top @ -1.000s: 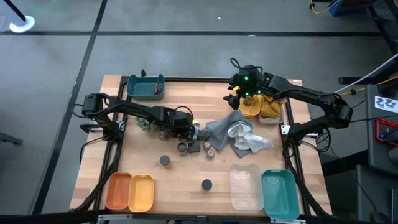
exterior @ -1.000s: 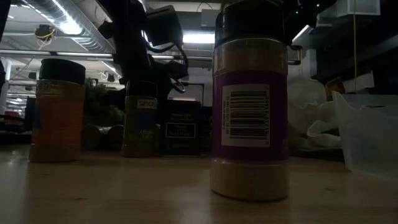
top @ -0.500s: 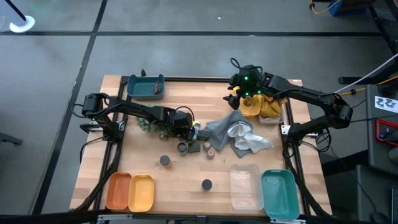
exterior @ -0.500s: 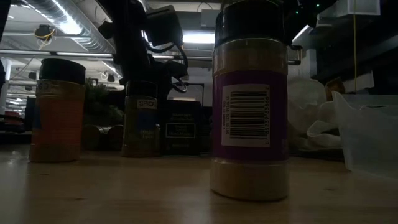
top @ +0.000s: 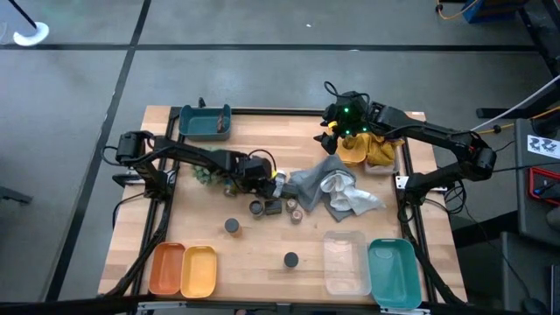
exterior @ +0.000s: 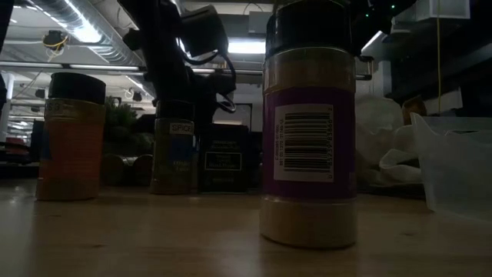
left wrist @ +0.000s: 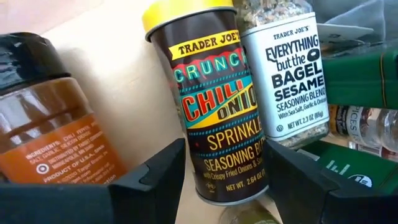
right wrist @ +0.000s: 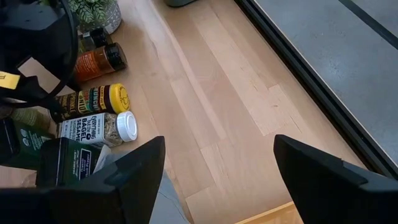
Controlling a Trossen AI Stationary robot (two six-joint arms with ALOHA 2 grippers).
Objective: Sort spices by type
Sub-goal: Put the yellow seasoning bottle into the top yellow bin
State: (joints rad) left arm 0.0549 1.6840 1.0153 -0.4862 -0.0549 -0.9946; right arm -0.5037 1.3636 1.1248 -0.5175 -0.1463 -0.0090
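Broadly, the wooden table (top: 262, 254) carries trays along its near edge and a grey cloth (top: 313, 185) near the middle. The left gripper (left wrist: 225, 186) sits low over a lying yellow-lidded tin (left wrist: 214, 112), one finger on each side of it, apart and not visibly pressing. That tin reads "TRADER JOE'S CRUNCHY CHILI ONION SPRINKLE SEASONING BLEND", some letters cut off. Just beside it lies a white-lidded jar (left wrist: 287, 74) marked "TRADER JOE'S EVERYTHING but the BAGEL SESAME SEASONING BLEND". On the tin's other side lies an orange jar (left wrist: 43, 118) with a black lid and a small ingredients list on its label. In the high view all three lie at the cloth's left edge, by the green plant ball (top: 206, 175).

The right gripper (right wrist: 214, 162) hovers with fingers wide apart and nothing between them, above the table's far right part, over bare wood beside a yellow tray (top: 367, 150).

Nearest the low camera stands a dark-lidded jar (exterior: 309, 123) with a purple label and barcode; more jars stand behind it.
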